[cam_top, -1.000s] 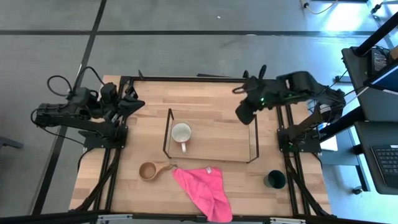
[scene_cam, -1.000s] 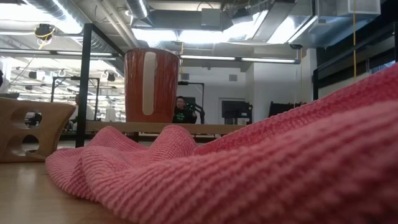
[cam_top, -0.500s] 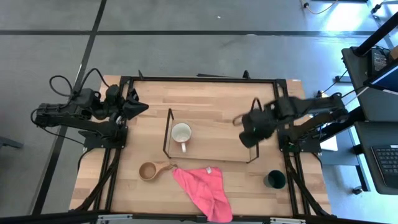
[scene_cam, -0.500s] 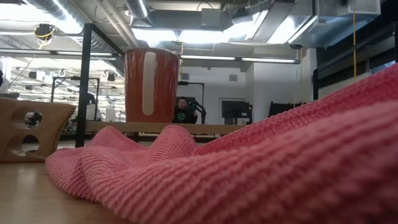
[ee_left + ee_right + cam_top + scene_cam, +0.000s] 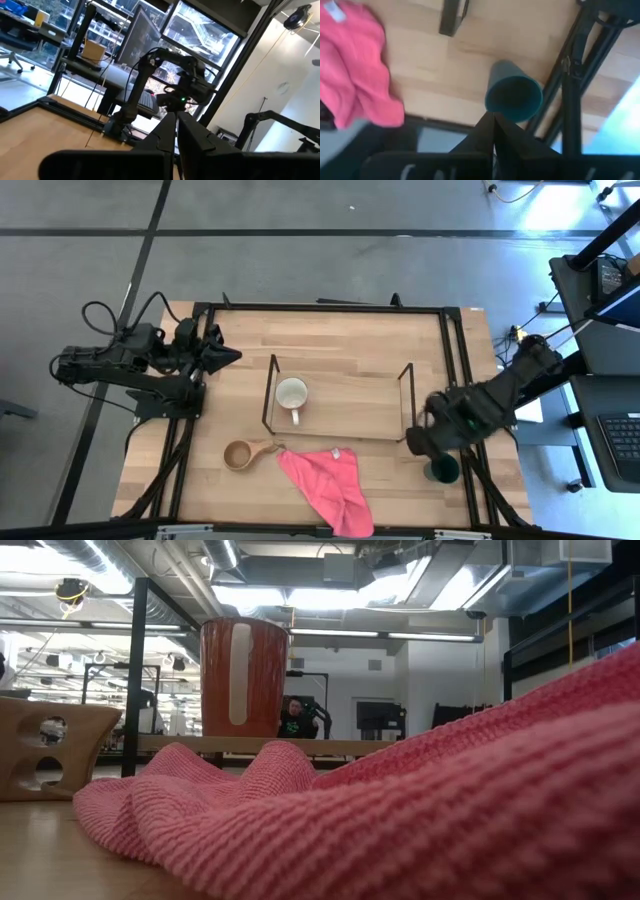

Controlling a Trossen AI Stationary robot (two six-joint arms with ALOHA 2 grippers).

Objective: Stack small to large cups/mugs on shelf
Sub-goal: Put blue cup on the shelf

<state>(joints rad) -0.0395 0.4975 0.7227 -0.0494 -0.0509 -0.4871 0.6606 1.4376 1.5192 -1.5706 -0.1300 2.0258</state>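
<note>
The right tool [image 5: 432,442] is closed and holds nothing. It hangs above the near right part of the tabletop [image 5: 340,350], just beside the green cup [image 5: 442,469]. In the right wrist view its two fingers [image 5: 492,131] meet in a point directed at the open rim of that cup [image 5: 513,98]; contact with the cup cannot be confirmed.

The left tool [image 5: 228,355] is also closed and empty. It sits at the far left edge of the tabletop, well apart from every cup.

The shelf [image 5: 338,400] stands at the tabletop centre. The red mug [image 5: 291,394] stands upright at its left end. The wooden cup [image 5: 240,455] stands on the tabletop nearer than the shelf, at left, just beside the pink cloth [image 5: 325,485].

A small white tag [image 5: 335,10] shows on the cloth; nothing on it is legible.
</note>
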